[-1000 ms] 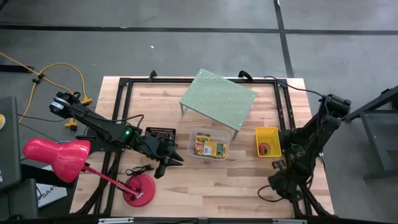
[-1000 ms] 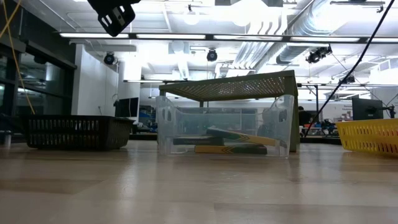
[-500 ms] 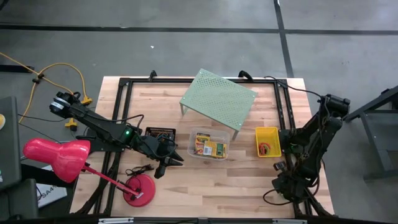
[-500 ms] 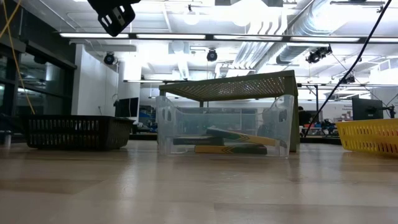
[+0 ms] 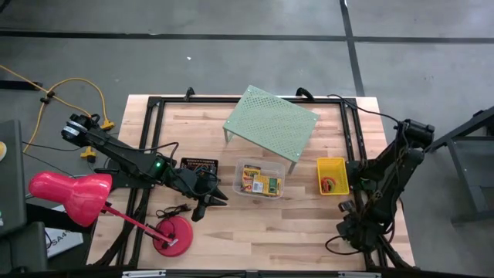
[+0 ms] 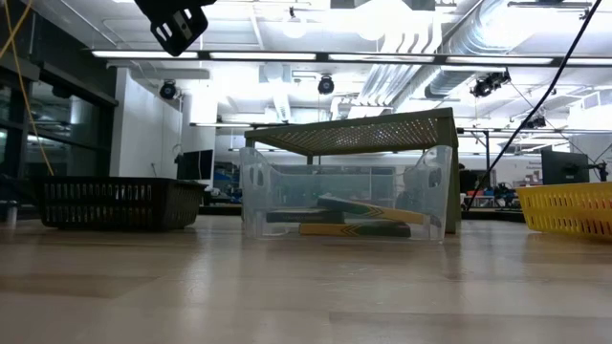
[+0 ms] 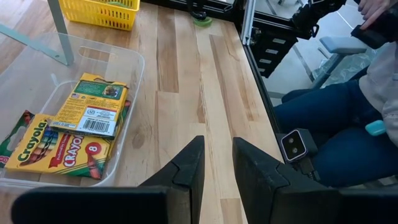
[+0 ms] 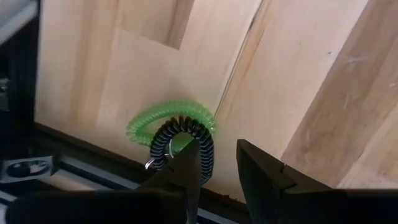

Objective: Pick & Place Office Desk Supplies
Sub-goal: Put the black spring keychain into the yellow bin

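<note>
right tool [image 8: 214,163] narrowly parted, empty, above black coil ring [image 8: 180,140] for pickup | left tool [image 7: 217,163] parted, empty, waits beside clear tub [image 7: 127,84]

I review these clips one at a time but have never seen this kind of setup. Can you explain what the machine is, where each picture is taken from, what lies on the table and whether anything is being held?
Two dark robot arms work at a wooden table. One picture looks straight down, one looks level across the tabletop, and two come from cameras on the arms' wrists.

On the table sit a clear tub holding crayon boxes, a black mesh tray, a yellow basket, a green perforated shelf and a pink desk lamp.

The left gripper hovers beside the tub, slightly open and empty. The right gripper, also slightly open, hangs over a green and a black coiled ring at the table's edge, holding nothing.
</note>
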Controlling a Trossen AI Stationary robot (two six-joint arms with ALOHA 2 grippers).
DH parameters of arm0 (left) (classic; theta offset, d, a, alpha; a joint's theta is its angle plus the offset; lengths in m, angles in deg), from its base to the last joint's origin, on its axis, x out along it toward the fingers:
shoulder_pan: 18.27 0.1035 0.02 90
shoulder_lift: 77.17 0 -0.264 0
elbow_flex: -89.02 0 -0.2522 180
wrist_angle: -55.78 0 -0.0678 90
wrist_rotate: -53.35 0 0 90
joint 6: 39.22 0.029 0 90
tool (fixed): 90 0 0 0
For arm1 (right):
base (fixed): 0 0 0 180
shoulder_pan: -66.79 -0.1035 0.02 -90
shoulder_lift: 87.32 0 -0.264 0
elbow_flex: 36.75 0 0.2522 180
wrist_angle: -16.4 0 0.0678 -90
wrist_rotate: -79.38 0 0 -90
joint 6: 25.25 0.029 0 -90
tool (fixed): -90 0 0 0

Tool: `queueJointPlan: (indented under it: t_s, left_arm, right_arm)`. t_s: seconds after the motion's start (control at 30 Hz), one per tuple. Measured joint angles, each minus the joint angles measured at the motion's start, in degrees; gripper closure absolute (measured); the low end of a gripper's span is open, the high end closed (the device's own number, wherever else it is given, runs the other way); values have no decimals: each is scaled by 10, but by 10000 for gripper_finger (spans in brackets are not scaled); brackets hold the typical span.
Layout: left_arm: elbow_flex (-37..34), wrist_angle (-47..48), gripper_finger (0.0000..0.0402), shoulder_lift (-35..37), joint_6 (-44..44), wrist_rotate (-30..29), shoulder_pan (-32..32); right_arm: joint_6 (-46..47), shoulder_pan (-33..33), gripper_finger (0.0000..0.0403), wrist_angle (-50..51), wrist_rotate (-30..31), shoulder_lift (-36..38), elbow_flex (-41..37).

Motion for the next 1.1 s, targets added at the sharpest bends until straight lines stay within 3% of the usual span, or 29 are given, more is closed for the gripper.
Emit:
queueJointPlan:
  t_s: [0.87, 1.1]
  left_arm:
    - [0, 0, 324, 0, 0, 0, 0]
    - [0, 0, 324, 0, 0, 0, 0]
  right_arm:
    - [-1, 0, 313, -32, -33, -57, 0]
    - [-1, 0, 355, -32, -44, -57, 0]
